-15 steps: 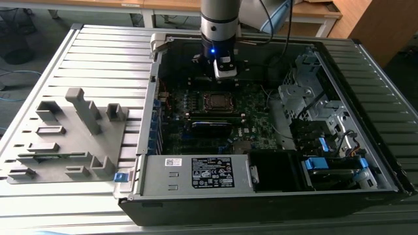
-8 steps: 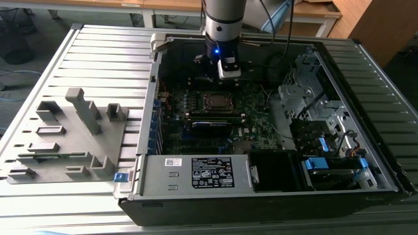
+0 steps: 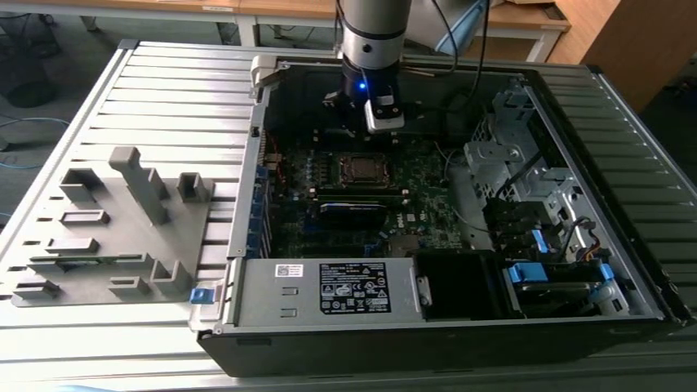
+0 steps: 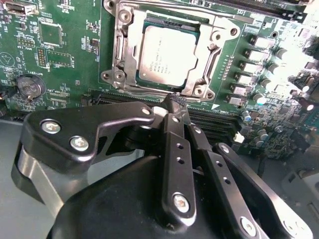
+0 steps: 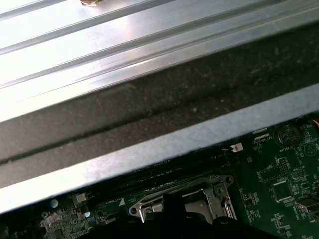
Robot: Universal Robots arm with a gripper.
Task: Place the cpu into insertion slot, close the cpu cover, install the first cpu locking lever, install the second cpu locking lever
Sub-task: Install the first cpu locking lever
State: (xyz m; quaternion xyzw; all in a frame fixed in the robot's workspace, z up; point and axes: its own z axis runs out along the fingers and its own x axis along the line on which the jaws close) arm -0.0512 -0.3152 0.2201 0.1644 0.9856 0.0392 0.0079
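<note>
The cpu [image 4: 167, 55] lies flat in the insertion slot [image 3: 360, 167], silvery top up. The cpu cover [image 4: 212, 37] is down over it, and its window frames the chip. Thin metal levers lie along two sides of the frame; I cannot tell whether they are hooked. In the second wrist view my gripper [image 4: 175, 102] hangs just off the socket's edge, above the memory slots [image 4: 219, 124]. It is shut, with its black fingers [image 4: 175, 149] pressed together and nothing between them. In the exterior view the gripper [image 3: 361, 126] sits above the board, just behind the socket. The first wrist view shows the socket frame [image 5: 199, 199] from low down.
The green board [image 4: 60, 55] lies inside an open computer case [image 3: 250, 82] with raised metal walls [image 5: 149, 154]. A power supply [image 3: 326, 290] sits at the front and a drive cage [image 3: 523, 180] on the exterior view's right. A grey fixture [image 3: 109, 220] stands on the exterior view's left.
</note>
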